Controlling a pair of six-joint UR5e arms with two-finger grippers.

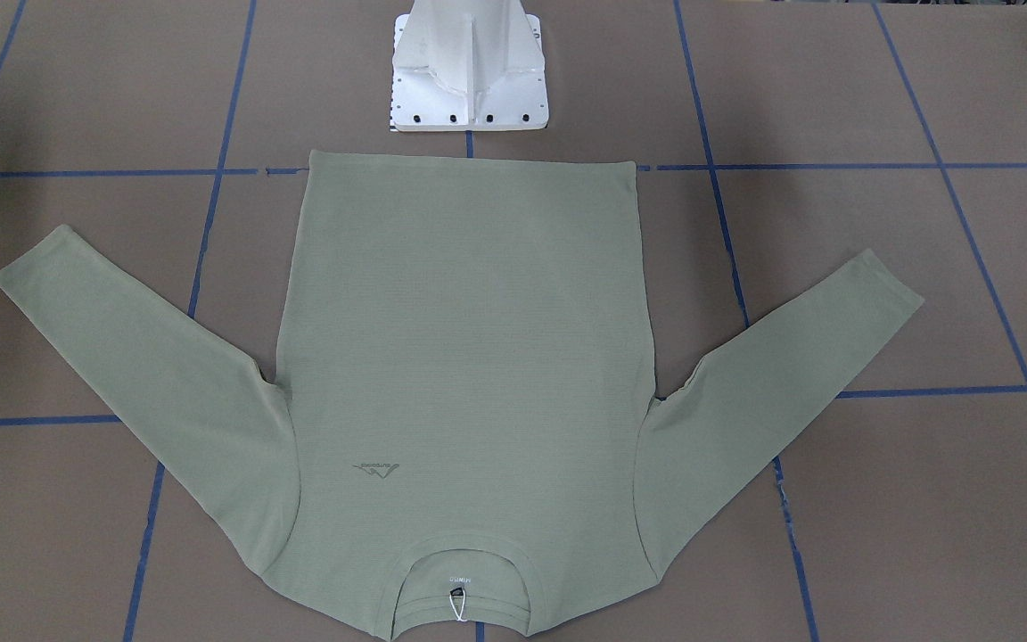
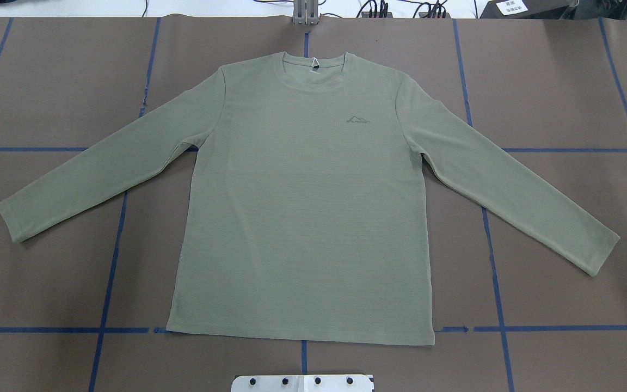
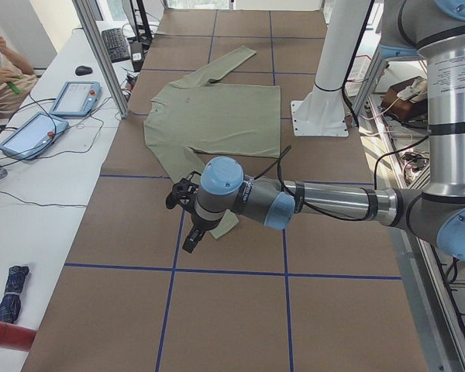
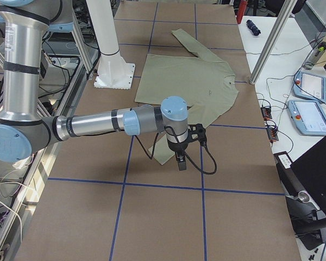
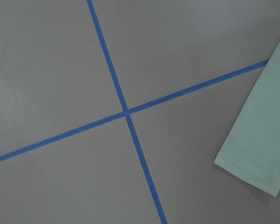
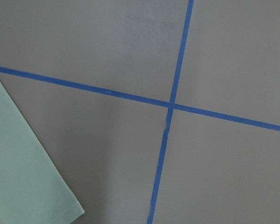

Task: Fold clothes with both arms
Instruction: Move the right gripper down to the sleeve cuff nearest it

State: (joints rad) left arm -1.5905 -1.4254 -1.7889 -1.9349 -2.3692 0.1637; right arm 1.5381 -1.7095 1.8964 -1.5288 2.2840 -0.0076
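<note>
Sage-green long-sleeved shirt [image 2: 302,207] lies flat and face up on the brown-papered table [image 2: 47,283], sleeves spread, its body between our two claws.

Left gripper [image 3: 188,242] is out past the end of one sleeve. The cuff [image 5: 252,170] sits just beside it, not touched. We see this claw only in the side view, so we cannot tell whether it is released or clenched.

Right gripper [image 4: 181,163] is likewise out beyond the other cuff [image 6: 51,200], clear of the cloth; again we cannot tell its state.

A blue tape cross [image 5: 126,112] lies on the table near the left gripper, on the side away from the cuff. The shirt's hem runs close to the white pedestal [image 1: 469,80].
</note>
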